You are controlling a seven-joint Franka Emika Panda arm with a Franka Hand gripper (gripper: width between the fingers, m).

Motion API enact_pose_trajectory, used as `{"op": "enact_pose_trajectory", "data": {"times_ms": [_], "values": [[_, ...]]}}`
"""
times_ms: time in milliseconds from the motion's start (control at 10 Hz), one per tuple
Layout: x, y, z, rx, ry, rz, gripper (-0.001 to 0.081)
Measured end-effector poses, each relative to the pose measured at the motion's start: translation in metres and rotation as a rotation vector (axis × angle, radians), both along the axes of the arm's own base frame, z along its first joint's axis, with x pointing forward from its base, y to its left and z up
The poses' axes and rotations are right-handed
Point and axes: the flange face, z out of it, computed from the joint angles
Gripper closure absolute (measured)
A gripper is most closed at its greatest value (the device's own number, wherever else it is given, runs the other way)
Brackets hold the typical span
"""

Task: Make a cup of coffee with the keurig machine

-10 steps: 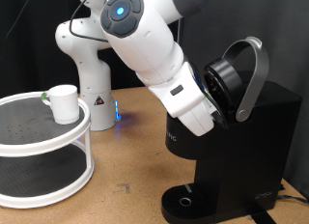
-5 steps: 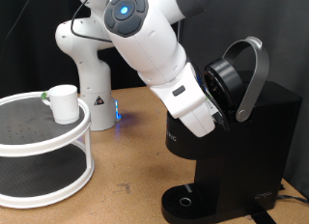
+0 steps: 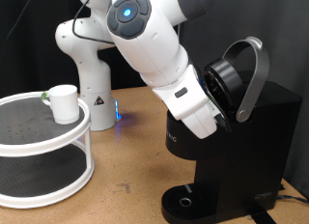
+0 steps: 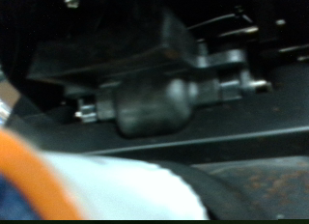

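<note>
The black keurig machine (image 3: 246,147) stands at the exterior view's right with its lid and silver-grey arched handle (image 3: 253,74) raised. My white arm's hand (image 3: 193,106) presses in at the open lid. The gripper's fingers are hidden behind the hand. The wrist view shows the machine's dark inner mechanism (image 4: 154,98) very close. A blurred white pod with an orange edge (image 4: 106,190) fills the near foreground, and no fingers show there. The small white cup (image 3: 64,102) stands on the top tier of a white round rack (image 3: 43,137) at the exterior view's left, far from the hand.
The arm's white base (image 3: 89,70) stands behind the rack, with a blue light (image 3: 117,113) beside it. The machine's round drip tray (image 3: 185,200) holds nothing. Bare brown tabletop (image 3: 130,161) lies between rack and machine.
The arm's upper joint has shifted slightly to the exterior view's right. The hand stays at the open lid. The cup and machine have not moved.
</note>
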Motion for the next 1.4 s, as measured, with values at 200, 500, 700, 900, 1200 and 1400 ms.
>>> {"op": "enact_pose_trajectory", "data": {"times_ms": [200,500,700,900,1200,1400], "values": [[0.002,0.002,0.006,0.044,-0.085,0.006,0.0024],[-0.004,0.0,0.033,0.13,-0.18,0.047,0.0005],[-0.017,-0.006,0.051,0.167,-0.15,0.088,0.0003],[-0.031,-0.016,0.063,0.165,-0.111,0.135,0.0003],[-0.042,-0.023,0.067,0.135,-0.098,0.139,0.0003],[-0.045,-0.023,0.063,0.127,-0.095,0.128,0.0003]]}}
